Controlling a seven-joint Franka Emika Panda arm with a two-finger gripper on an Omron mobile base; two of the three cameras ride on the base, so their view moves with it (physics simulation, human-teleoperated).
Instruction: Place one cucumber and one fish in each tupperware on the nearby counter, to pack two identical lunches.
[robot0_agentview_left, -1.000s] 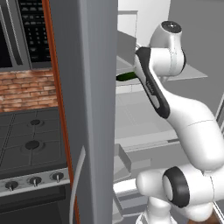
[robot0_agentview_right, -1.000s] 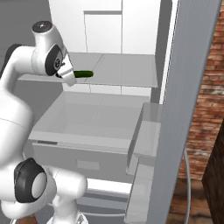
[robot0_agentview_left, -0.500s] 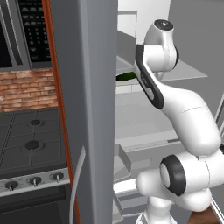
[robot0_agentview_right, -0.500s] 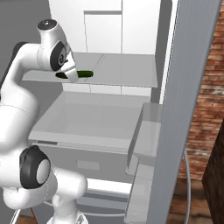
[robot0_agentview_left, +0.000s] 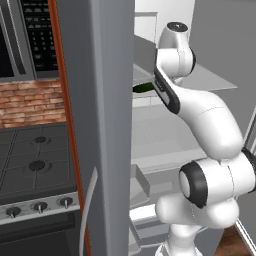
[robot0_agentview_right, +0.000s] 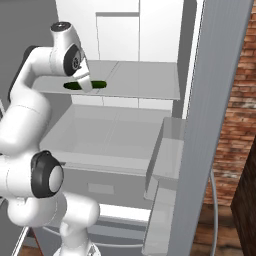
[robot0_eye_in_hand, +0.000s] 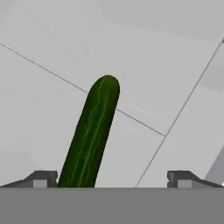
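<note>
A dark green cucumber (robot0_eye_in_hand: 92, 135) lies on a pale grey fridge shelf (robot0_agentview_right: 135, 82). In the hand view it runs up from between my fingertips, close to the left fingertip (robot0_eye_in_hand: 41, 179). My gripper (robot0_eye_in_hand: 111, 179) is open and straddles the near end of the cucumber without closing on it. From the right base view the gripper (robot0_agentview_right: 82, 82) hangs over the middle of the cucumber (robot0_agentview_right: 100, 84). In the left base view a green end of the cucumber (robot0_agentview_left: 142, 89) peeks out behind my arm. The fish, the tupperware and the counter are out of view.
I am reaching into an open fridge. Its grey door (robot0_agentview_left: 95, 125) stands at my left and a second door (robot0_agentview_right: 210, 125) at my right. A wide drawer (robot0_agentview_right: 115, 130) sits below the shelf. A black stovetop (robot0_agentview_left: 30, 165) lies beyond the left door.
The arm has swung its upper joints further into the fridge and the hand has settled down over the cucumber. The cucumber has not moved and the jaws have stayed open.
</note>
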